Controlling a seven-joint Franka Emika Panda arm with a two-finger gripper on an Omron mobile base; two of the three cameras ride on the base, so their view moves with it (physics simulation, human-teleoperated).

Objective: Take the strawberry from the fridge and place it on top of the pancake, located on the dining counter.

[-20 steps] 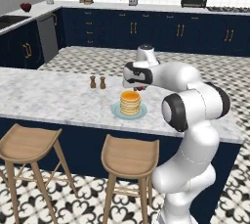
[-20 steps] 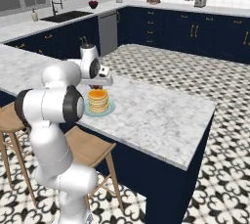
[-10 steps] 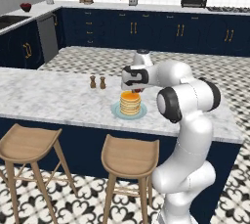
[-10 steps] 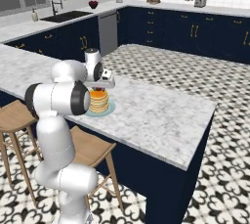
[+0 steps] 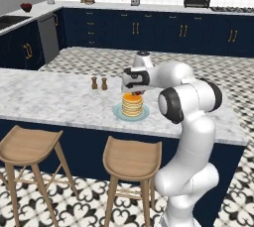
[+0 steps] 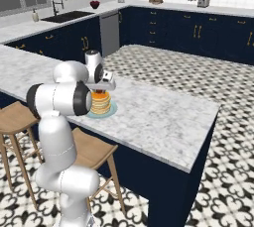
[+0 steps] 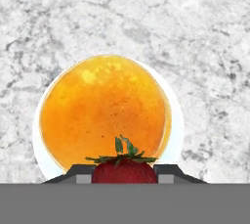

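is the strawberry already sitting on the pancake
No, in the hand view the strawberry is clamped between the gripper tips, above the pancake.

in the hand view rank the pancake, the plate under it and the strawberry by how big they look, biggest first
1. Plate, its pale rim showing on either side of the pancake.
2. Pancake, nearly covering it.
3. Strawberry, smallest, though it sits nearest the camera, in the gripper.

Counted one strawberry (image 7: 125, 170), one pancake (image 7: 104, 112) stack, one plate (image 5: 119, 113), two shakers (image 5: 98, 83), two stools (image 5: 132, 159).
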